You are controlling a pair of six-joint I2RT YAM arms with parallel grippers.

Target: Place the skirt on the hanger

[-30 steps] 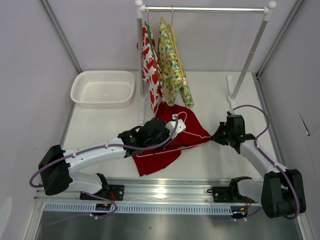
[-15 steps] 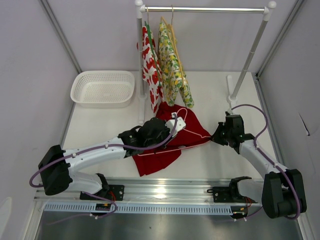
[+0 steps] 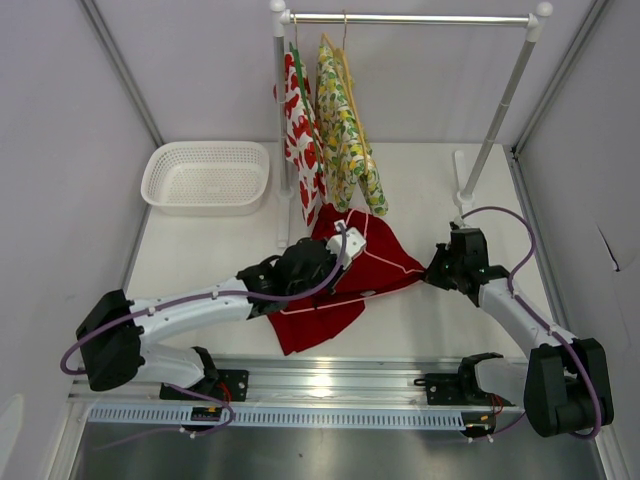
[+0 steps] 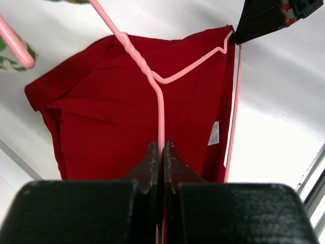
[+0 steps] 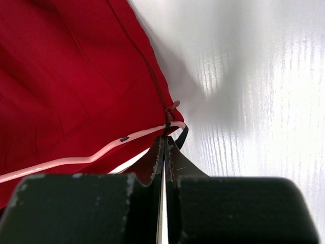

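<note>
The skirt [image 3: 375, 262] is spread flat near the middle of the table [image 3: 200, 250], just in front of the left post of the rack [image 3: 410, 18]. The hanger [image 4: 160, 101] is laid over it, with one bar run along an edge of the cloth. The hanger's shoulder wire is pinched between the clenched fingers of the left gripper [image 4: 161, 151]. Its far corner, at the skirt's edge, is clamped by the right gripper [image 5: 166, 145]. Bare tabletop is seen to the right and toward the basket [image 3: 205, 177]. Two hung garments [image 3: 340, 120] are found close behind.
</note>
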